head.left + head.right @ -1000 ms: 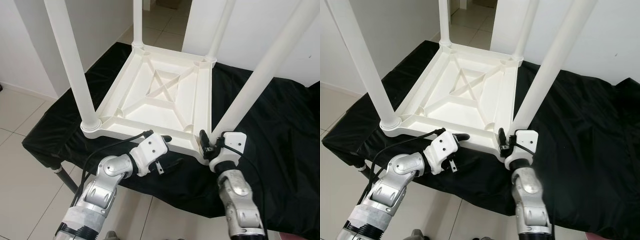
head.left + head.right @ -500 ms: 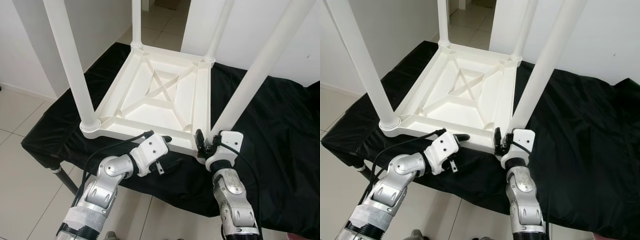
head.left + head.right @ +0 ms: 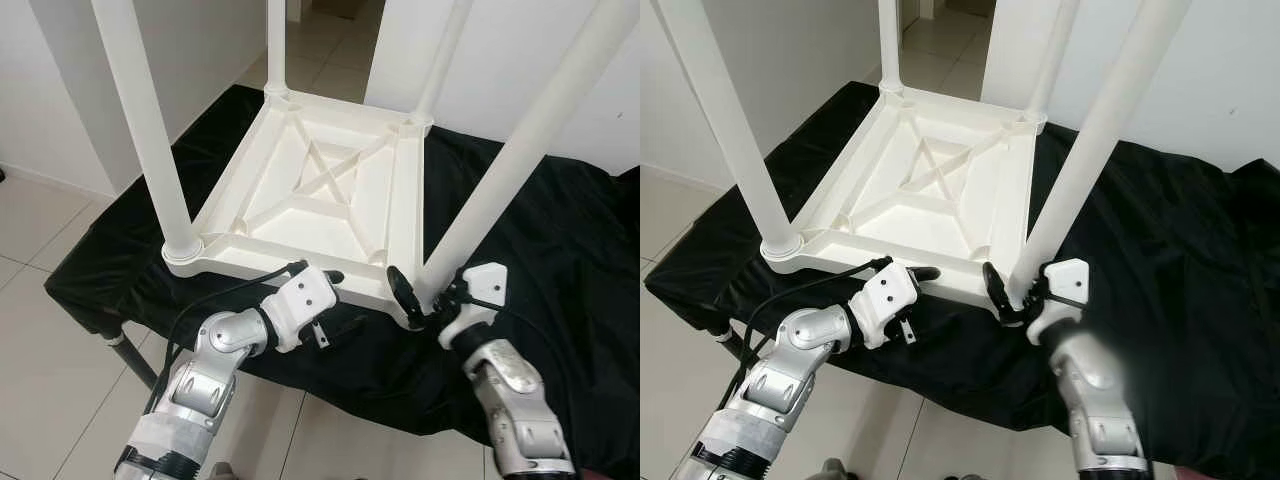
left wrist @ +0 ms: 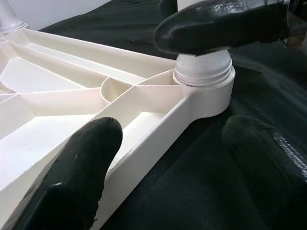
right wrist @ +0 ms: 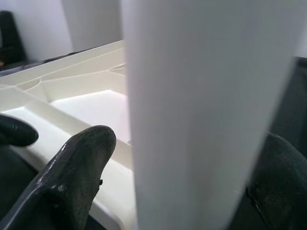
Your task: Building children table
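A white plastic children's table (image 3: 320, 190) lies upside down on a black cloth, its legs pointing up. My right gripper (image 3: 428, 295) is open around the near right leg (image 3: 500, 180) just above its socket. In the right wrist view that leg (image 5: 206, 96) stands between the two black fingers (image 5: 81, 167). My left gripper (image 3: 338, 300) is open at the table's near rim. In the left wrist view its fingers (image 4: 81, 163) straddle the rim beside the leg socket (image 4: 204, 72), where a right finger lies across the leg.
The black cloth (image 3: 560, 230) covers a low stand with a metal leg (image 3: 135, 360) at the near left. The near left table leg (image 3: 150, 130) rises close to my left arm. Tiled floor (image 3: 40, 330) lies to the left, white walls behind.
My right wrist has swung out to the right around the near right leg, with its fingers still at the leg's base. The left arm has stayed put.
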### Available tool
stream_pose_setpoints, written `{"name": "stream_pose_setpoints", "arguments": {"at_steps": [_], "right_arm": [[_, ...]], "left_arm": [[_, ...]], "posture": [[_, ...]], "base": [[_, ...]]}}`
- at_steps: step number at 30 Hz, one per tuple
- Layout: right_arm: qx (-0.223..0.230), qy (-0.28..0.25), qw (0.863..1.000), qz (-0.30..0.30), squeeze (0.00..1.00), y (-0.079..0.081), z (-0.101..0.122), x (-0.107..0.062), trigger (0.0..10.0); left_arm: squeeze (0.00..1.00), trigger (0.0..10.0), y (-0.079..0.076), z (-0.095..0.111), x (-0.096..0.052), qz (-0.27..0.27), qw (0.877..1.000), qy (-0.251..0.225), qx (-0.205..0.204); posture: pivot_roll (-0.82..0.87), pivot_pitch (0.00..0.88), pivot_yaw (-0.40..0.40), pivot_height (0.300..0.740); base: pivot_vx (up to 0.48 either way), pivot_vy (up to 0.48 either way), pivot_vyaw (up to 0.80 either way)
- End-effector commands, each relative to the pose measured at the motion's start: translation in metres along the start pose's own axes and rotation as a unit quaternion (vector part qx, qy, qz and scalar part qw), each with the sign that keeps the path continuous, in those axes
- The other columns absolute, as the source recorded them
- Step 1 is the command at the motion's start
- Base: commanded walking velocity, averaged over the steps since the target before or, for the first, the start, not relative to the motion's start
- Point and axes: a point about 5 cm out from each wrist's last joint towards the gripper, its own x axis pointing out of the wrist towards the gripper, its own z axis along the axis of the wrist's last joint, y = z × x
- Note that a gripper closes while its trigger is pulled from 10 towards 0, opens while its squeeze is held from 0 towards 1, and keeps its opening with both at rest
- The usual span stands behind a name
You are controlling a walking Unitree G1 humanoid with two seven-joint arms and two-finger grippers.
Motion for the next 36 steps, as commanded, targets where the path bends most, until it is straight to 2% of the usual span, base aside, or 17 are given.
{"name": "stream_pose_setpoints", "arguments": {"at_steps": [1, 4, 7, 9, 10, 12, 13, 27, 28, 29, 30, 35, 36], "right_arm": [[0.002, 0.004, 0.999, 0.037, 0.0, -0.006, -0.001, 0.0, 10.0], [-0.001, 0.007, 0.999, 0.049, 0.0, -0.008, -0.001, 0.002, 10.0], [-0.014, 0.03, 0.995, 0.098, 0.0, -0.014, -0.005, 0.01, 10.0], [-0.016, 0.036, 0.993, 0.108, 0.0, -0.017, -0.005, 0.013, 10.0], [-0.019, 0.042, 0.992, 0.119, 0.0, -0.018, -0.007, 0.014, 5.5], [-0.02, 0.046, 0.991, 0.126, 0.0, -0.018, -0.008, 0.015, 5.5], [-0.02, 0.047, 0.989, 0.137, 0.0, -0.02, -0.009, 0.014, 0.0], [-0.011, 0.051, 0.988, 0.148, 0.0, -0.021, -0.013, 0.008, 0.0], [-0.01, 0.051, 0.988, 0.142, 0.0, -0.021, -0.014, 0.007, 8.1], [-0.01, 0.051, 0.988, 0.142, 0.0, -0.021, -0.014, 0.007, 8.1], [-0.005, 0.047, 0.99, 0.132, 0.0, -0.019, -0.014, 0.006, 10.0], [-0.002, 0.041, 0.992, 0.121, 0.0, -0.017, -0.014, 0.005, 10.0], [-0.006, 0.039, 0.994, 0.103, 0.0, -0.013, -0.014, 0.005, 10.0]], "left_arm": [[0.0, 10.0, 0.005, -0.002, 0.003, 0.052, 0.999, 0.002, -0.001], [0.0, 10.0, 0.005, -0.002, 0.003, 0.052, 0.999, 0.002, -0.002], [0.0, 10.0, 0.005, 0.0, 0.007, 0.045, 0.999, -0.002, 0.0], [0.0, 10.0, 0.005, 0.001, 0.008, 0.042, 0.999, -0.004, 0.001], [0.0, 10.0, 0.005, 0.002, 0.008, 0.042, 0.999, -0.005, 0.001], [0.0, 10.0, 0.006, 0.002, 0.009, 0.042, 0.999, -0.006, 0.001], [0.0, 10.0, 0.006, 0.001, 0.009, 0.044, 0.999, -0.005, 0.0], [0.0, 10.0, 0.007, 0.002, 0.009, 0.043, 0.999, -0.006, -0.001], [0.0, 10.0, 0.007, 0.002, 0.009, 0.043, 0.999, -0.006, -0.001], [0.0, 10.0, 0.007, 0.002, 0.009, 0.043, 0.999, -0.006, -0.001], [0.0, 10.0, 0.007, 0.002, 0.009, 0.043, 0.999, -0.006, -0.001], [0.0, 10.0, 0.007, 0.002, 0.008, 0.043, 0.999, -0.006, -0.001], [0.0, 10.0, 0.007, 0.001, 0.008, 0.043, 0.999, -0.005, -0.001]], "posture": [[0.02, 0.063, -0.075, 0.74], [0.01, 0.064, -0.068, 0.74], [-0.01, 0.064, -0.059, 0.74], [-0.01, 0.064, -0.059, 0.74], [-0.02, 0.064, -0.057, 0.74], [-0.02, 0.064, -0.057, 0.74], [-0.02, 0.068, -0.056, 0.74], [-0.03, 0.083, -0.047, 0.74], [-0.03, 0.085, -0.045, 0.74], [-0.03, 0.085, -0.045, 0.74], [-0.03, 0.087, -0.045, 0.74], [-0.03, 0.089, -0.045, 0.74], [-0.03, 0.092, -0.046, 0.74]], "base": [[0.0, 0.0, 0.0], [0.0, 0.0, 0.0], [0.0, 0.0, 0.0], [0.0, 0.0, 0.0], [0.0, 0.0, 0.0], [0.0, 0.0, 0.0], [0.0, 0.0, 0.0], [0.0, 0.0, 0.0], [0.0, 0.0, 0.0], [0.0, 0.0, 0.0], [0.0, 0.0, 0.0], [0.0, 0.0, 0.0], [0.0, 0.0, 0.0]]}}
